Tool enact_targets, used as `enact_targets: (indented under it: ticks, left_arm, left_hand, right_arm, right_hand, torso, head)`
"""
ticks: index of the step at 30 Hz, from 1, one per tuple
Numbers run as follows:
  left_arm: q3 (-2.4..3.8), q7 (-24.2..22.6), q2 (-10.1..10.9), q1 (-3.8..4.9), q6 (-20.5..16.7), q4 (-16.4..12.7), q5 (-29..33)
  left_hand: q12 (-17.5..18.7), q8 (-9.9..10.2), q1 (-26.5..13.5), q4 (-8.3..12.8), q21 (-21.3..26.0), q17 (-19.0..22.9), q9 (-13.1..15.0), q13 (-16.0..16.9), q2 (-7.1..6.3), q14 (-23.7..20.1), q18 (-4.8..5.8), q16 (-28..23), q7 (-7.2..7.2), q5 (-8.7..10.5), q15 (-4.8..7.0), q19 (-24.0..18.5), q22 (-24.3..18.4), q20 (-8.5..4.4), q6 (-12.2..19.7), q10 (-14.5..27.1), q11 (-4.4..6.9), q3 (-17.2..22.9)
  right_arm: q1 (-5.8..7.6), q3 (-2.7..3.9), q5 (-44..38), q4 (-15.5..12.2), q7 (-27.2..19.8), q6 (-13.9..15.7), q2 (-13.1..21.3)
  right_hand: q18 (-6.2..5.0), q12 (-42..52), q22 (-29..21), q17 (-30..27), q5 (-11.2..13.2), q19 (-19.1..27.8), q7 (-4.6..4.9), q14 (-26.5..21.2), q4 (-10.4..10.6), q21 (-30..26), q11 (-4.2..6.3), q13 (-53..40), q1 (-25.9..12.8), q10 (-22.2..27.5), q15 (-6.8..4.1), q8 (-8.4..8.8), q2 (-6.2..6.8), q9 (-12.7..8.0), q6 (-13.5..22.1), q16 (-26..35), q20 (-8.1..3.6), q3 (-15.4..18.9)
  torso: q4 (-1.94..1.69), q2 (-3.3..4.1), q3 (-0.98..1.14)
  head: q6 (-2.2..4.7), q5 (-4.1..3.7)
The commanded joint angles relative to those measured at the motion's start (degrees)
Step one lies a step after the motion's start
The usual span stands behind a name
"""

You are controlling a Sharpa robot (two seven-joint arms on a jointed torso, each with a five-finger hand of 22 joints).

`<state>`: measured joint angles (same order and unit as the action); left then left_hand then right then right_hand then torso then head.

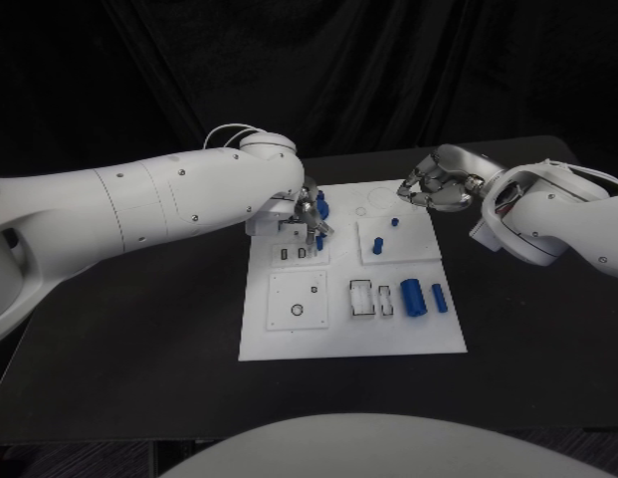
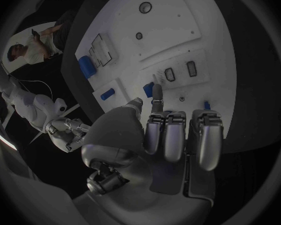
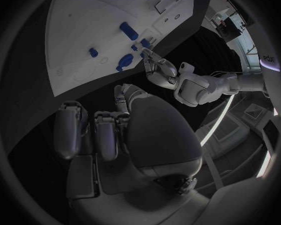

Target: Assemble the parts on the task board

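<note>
Black table [image 1: 136, 329], matte dark top. White task board [image 1: 351, 334] lies flat directly on it, roughly central, long side running away from the robot. Board's far end sits under the left hand [image 1: 298, 214]; the right hand [image 1: 438, 187] is just past its far right corner. Bare table surface on both sides of the board and along its near edge.

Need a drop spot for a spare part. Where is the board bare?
Bare: the white task board's near strip, below the blue cylinder parts. Crowded: far corner under the left hand; right hand hovers by the far right corner.
</note>
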<state>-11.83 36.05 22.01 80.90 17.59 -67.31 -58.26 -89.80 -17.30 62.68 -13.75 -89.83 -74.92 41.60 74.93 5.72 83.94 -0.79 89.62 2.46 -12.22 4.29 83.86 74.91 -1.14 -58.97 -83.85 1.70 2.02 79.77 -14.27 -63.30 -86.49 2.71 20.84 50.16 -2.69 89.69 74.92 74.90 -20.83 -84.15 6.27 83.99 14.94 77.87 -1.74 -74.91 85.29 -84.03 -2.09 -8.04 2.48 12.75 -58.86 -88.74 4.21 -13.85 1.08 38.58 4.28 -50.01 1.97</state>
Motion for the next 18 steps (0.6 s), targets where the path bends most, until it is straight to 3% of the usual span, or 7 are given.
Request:
enact_targets:
  ticks: [1, 11, 18]
  left_arm:
    - [-0.01, -0.94, -0.2, -0.18, -0.14, 0.12, 0.1]
    - [-0.14, -0.99, -0.24, -0.43, 0.07, 0.52, 0.11]
    - [-0.2, -1.13, -0.37, -0.58, 0.26, 0.83, 0.12]
  left_hand:
    - [-0.2, 0.3, 0.66, 0.09, -0.17, -15.08, -0.07, 15.07, -0.01, 6.06, 0.79, 0.38, 0.07, -0.35, -0.38, 6.14, 15.09, -0.4, -0.32, -6.15, -0.24, 0.35]
    - [-0.2, 0.49, 0.78, 0.2, -0.17, -15.08, -0.09, 15.07, 0.07, 6.06, 0.79, 0.38, 0.07, -0.61, -0.38, 6.14, 15.09, -0.42, -0.35, -6.15, -0.25, 0.54]
    - [-0.2, 0.63, 0.89, 0.3, -0.17, -15.08, -0.11, 15.07, 0.1, 6.06, 0.79, 0.38, 0.07, -0.75, -0.38, 6.14, 15.09, -0.43, -0.36, -6.15, -0.25, 0.68]
  right_arm:
    - [-0.09, 0.04, -0.04, -0.13, 1.0, -0.33, 0.04]
    - [-0.09, 0.04, -0.04, -0.22, 1.1, -0.47, 0.12]
    - [-0.09, 0.04, -0.04, -0.25, 1.07, -0.54, 0.11]
  right_hand:
    - [-0.27, -0.19, 11.2, 13.65, -0.36, 0.06, 0.01, 5.4, 0.14, -0.2, -0.16, -14.52, 0.55, -5.26, 0.23, 0.16, -0.13, 0.09, -0.13, 0.19, 0.19, -0.34]
    - [-0.26, -0.24, 11.2, 13.65, -0.53, 0.05, 0.03, 5.4, 0.07, -0.19, -0.17, -14.47, 0.61, -5.19, 0.23, 0.18, -0.1, 0.11, -0.1, 0.2, 0.19, -0.42]
    - [-0.3, -0.28, 11.15, 13.55, -0.59, 0.12, 0.04, 5.36, 0.03, -0.33, -0.17, -14.42, 0.65, -5.13, 0.24, 0.2, -0.09, 0.11, -0.08, 0.3, 0.19, -0.46]
  torso:
    - [0.05, 0.03, -0.01]
    - [-0.12, 0.04, 0.0]
    - [0.04, 0.02, 0.03]
  head:
    - [0.01, -0.11]
    - [0.01, -0.23]
    - [0.01, -0.18]
